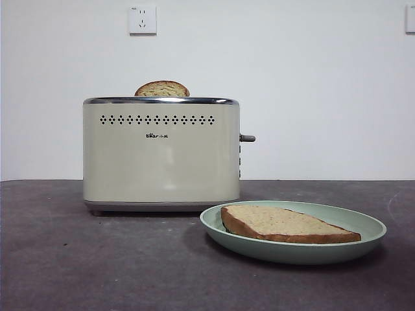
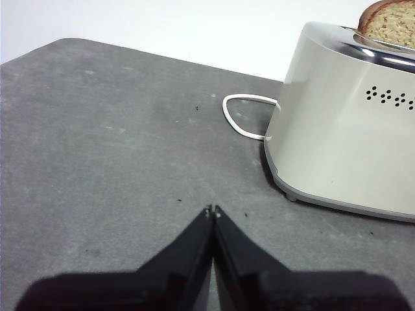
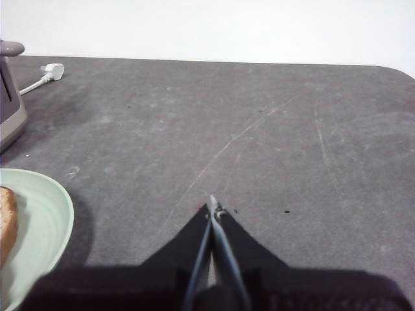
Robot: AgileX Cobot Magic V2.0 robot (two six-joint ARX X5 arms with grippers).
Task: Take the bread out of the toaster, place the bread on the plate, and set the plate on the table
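Observation:
The bread point(image 1: 285, 223), a wide brown-crusted slice, lies flat on the pale green plate point(image 1: 366, 225), which rests on the dark table point(image 1: 65, 259) to the right of and in front of the cream toaster point(image 1: 161, 155). In the right wrist view, the plate point(image 3: 45, 214) and an edge of the bread point(image 3: 5, 223) lie off to one side of my right gripper point(image 3: 213, 206), which is shut and empty above bare table. My left gripper point(image 2: 212, 210) is shut and empty too, hovering beside the toaster point(image 2: 350, 129). Neither arm appears in the front view.
A narrower dome-topped slice point(image 1: 162, 89) pokes up from the toaster slot. The toaster's lever point(image 1: 247, 138) sticks out on its right side. Its white cord point(image 2: 240, 116) loops behind it, with the plug point(image 3: 52, 71) lying on the table. A wall socket point(image 1: 142, 19) is above.

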